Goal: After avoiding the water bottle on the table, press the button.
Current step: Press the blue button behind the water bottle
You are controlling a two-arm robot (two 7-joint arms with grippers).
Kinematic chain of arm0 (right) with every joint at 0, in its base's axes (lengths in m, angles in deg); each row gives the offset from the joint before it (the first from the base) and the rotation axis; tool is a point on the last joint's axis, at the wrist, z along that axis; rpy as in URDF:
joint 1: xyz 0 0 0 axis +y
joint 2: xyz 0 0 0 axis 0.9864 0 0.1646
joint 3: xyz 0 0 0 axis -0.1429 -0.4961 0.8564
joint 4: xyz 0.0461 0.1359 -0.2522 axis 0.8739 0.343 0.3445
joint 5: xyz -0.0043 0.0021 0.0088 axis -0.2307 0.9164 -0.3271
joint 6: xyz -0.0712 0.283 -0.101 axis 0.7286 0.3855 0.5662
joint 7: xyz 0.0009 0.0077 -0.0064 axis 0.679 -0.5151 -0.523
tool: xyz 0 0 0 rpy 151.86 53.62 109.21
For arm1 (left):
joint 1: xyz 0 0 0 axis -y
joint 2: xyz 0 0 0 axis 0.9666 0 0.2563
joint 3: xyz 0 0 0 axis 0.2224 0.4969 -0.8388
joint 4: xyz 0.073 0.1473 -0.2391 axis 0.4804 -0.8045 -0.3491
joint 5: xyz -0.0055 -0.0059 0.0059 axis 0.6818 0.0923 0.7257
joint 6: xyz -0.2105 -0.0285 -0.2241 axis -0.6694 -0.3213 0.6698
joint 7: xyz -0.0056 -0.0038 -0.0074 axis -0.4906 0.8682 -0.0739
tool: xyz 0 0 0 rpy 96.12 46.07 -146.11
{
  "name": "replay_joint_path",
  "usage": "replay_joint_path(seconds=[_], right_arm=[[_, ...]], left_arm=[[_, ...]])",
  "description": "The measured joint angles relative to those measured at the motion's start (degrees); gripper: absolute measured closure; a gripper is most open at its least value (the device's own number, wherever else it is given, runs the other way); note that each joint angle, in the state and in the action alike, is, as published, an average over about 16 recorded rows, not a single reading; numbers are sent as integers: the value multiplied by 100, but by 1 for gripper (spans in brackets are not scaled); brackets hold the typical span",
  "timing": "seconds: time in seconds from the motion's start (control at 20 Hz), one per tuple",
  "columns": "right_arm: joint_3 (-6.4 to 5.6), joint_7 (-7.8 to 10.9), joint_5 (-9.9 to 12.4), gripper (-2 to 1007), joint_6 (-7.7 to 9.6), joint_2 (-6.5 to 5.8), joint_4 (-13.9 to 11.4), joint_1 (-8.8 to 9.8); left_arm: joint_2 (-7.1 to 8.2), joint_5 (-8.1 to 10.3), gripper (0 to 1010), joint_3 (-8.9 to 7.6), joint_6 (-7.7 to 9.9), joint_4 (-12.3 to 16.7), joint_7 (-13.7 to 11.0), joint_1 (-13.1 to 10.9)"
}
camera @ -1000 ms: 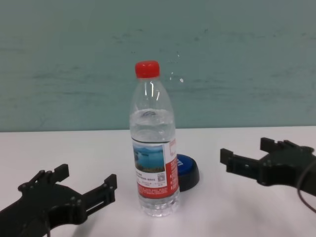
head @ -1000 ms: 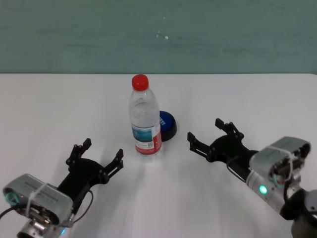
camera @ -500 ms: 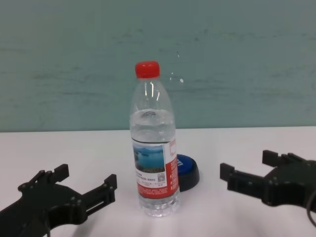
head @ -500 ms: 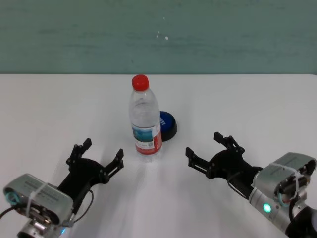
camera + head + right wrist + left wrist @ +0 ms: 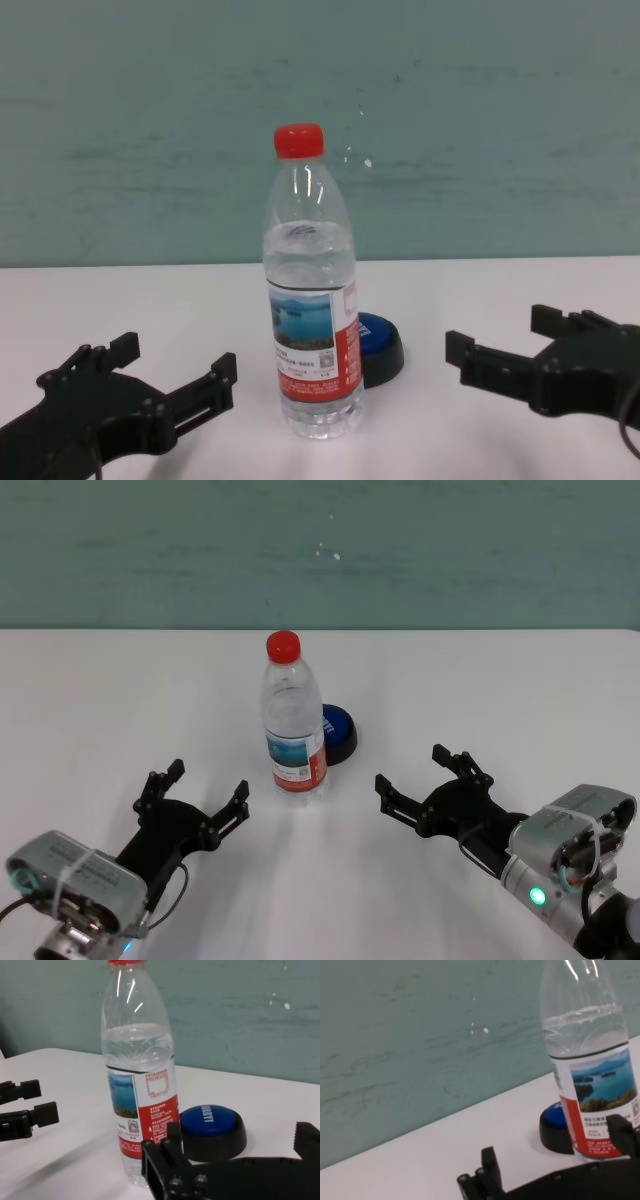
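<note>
You've got both grippers, left and right, open and low over the table, flanking the upright bottle with the button just behind it.

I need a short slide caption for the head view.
Water bottle stands before the button; both open grippers, left and right, flank it.

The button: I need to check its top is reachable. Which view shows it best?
The right wrist view: the button shows nearly whole beside the water bottle. In head, chest and left wrist views the bottle hides part of it.
</note>
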Motion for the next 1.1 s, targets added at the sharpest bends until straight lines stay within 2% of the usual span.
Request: replay_joint_path(seconds=[0.75, 1.1], right_arm=[[4, 15, 28, 1, -31, -7, 61, -45], [-8, 155, 175, 1, -21, -104, 82, -109]], left_arm=[[0, 0, 10, 0, 0, 0, 0, 0], [0, 0, 10, 0, 0, 0, 0, 0]])
